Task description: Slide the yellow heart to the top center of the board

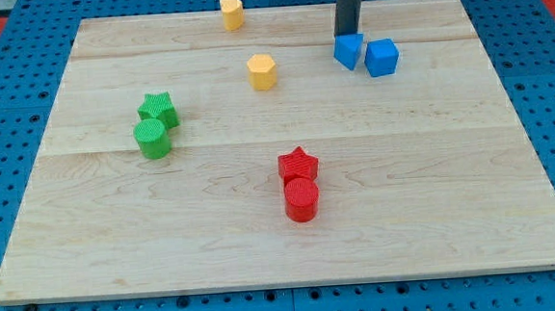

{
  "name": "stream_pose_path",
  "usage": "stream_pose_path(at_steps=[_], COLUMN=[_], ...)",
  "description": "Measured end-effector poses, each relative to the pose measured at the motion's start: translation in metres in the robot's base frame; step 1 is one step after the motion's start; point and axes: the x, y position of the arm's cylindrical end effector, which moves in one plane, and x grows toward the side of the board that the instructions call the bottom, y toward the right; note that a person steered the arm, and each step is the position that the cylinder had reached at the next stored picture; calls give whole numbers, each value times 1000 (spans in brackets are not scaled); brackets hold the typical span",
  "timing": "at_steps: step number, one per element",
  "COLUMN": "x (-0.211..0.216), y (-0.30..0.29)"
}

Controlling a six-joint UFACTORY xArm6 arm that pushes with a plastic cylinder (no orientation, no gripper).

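Hidden: my rod runs out of frame at the top; which yellow block is the heart I can't tell.
Claw: none fitted, nothing held; my tip touches a blue block near the bench's far right corner.
Yellows: one at the far edge's middle, the other just nearer me.

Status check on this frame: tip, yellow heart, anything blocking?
My tip at view's top right, touching the blue blocks. Yellow heart at top edge, slightly left of center, untouched. Nothing in its way.
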Motion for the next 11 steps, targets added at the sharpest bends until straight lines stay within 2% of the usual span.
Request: stream_pose_path(at_steps=[1, 2, 3, 5, 6, 7, 8, 9, 10, 11], x=[-16, -51, -56, -25, -52, -80, -79, -78, -78, -67], y=[-5, -46, -92, -166, -231, -262, -248, -180, -139, -122])
